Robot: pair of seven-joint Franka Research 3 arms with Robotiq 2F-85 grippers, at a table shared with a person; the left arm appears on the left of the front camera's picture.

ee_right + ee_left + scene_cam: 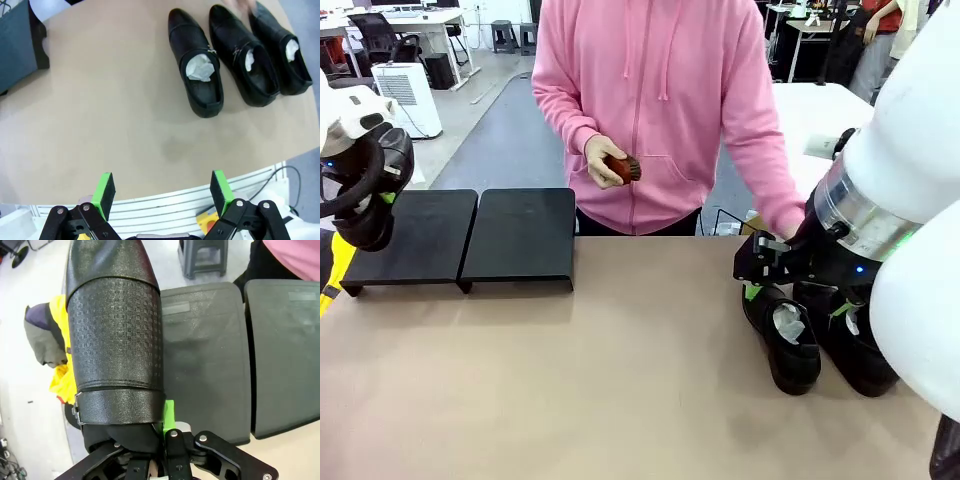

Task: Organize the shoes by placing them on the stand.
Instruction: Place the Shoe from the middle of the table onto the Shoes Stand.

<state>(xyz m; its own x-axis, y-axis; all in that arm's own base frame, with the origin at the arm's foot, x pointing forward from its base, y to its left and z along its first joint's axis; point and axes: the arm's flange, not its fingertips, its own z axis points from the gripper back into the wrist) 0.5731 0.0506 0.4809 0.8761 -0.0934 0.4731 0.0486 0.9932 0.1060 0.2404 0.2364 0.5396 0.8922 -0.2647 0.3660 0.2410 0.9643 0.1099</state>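
Currently, the left gripper (155,432) is clamped on one black shoe (115,340), holding it in the air at the left end of the stand (520,235). From the left wrist, the held shoe's textured upper runs away from the camera, with one green pad (169,412) pressed against its side. The stand is two flat black platforms set side by side on the far left part of the brown table (620,380), and nothing rests on top of them. In the left wrist view the shoe hangs over the left edge of the nearer platform, hiding part of it. The right gripper (162,192) has its jaws wide apart and holds nothing. From the right wrist, three more black shoes (197,65) lie side by side on the table, well apart from the pads, each with crumpled white paper inside. In the front view two of them lie close under the right arm, at the table's right side. A person in a pink hoodie (650,100) stands at the far side, one hand (600,158) holding a small brown brush (625,168).
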